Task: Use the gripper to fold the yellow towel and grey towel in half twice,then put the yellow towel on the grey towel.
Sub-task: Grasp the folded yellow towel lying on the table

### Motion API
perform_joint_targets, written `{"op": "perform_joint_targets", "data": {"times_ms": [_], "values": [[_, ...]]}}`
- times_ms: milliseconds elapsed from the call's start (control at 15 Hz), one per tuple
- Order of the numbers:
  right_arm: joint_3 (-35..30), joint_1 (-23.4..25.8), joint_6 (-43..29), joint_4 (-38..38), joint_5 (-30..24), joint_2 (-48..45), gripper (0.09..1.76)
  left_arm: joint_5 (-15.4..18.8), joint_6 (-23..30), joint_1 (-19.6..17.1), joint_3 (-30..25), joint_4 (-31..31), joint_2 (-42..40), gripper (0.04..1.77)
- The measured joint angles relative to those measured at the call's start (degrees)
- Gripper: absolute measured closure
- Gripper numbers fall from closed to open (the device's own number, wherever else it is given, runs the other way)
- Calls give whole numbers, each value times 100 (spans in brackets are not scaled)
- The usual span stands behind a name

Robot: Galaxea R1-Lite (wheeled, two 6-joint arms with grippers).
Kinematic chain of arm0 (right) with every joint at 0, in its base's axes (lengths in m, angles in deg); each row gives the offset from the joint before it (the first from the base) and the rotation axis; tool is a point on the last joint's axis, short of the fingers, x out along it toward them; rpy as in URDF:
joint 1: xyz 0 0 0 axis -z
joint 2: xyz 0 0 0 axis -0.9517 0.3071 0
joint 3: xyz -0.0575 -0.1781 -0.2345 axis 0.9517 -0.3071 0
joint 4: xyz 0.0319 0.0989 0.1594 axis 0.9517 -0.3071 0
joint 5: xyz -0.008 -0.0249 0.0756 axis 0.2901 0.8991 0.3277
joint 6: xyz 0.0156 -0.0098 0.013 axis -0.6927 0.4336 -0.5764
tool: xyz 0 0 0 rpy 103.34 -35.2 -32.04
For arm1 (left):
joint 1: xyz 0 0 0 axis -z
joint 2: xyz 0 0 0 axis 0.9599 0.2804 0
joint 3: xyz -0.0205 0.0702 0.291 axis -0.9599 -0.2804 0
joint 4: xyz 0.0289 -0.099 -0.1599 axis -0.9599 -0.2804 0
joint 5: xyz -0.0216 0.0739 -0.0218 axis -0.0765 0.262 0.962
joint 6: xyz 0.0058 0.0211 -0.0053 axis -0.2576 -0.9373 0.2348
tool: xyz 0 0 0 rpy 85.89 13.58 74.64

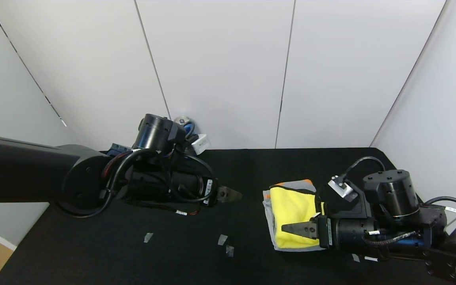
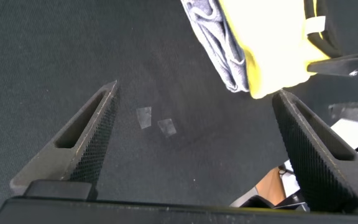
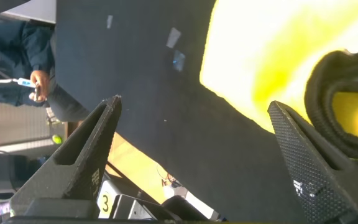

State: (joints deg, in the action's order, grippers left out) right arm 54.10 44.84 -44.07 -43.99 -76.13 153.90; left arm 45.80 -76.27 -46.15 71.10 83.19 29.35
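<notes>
The yellow towel [image 1: 291,211] lies folded on top of the folded grey towel [image 1: 270,221], right of the table's middle. The grey towel's border and orange marks show at its far end [image 1: 296,184]. My right gripper [image 1: 288,228] hovers open over the near part of the yellow towel, nothing between its fingers [image 3: 92,155]. In the right wrist view the yellow towel [image 3: 260,50] fills the upper right. My left gripper [image 1: 234,194] stands open to the left of the stack, apart from it. In the left wrist view both towels, grey [image 2: 219,43] and yellow [image 2: 272,50], lie beyond its open fingers [image 2: 86,137].
Small tape bits [image 1: 222,239] lie on the black table [image 1: 133,261] in front of the left gripper. A white box [image 1: 200,143] and cabling sit on the left arm. White walls close in the back and right sides.
</notes>
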Motion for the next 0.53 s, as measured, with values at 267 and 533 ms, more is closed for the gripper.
{"op": "perform_joint_targets", "data": {"times_ms": [267,533], "values": [[-212,143,5,9,11,-89,15,-2,2,2,-72,188,0,10],[-436,262,5,9,27,-163,15,2,2,16,-116,241,7,9]]}}
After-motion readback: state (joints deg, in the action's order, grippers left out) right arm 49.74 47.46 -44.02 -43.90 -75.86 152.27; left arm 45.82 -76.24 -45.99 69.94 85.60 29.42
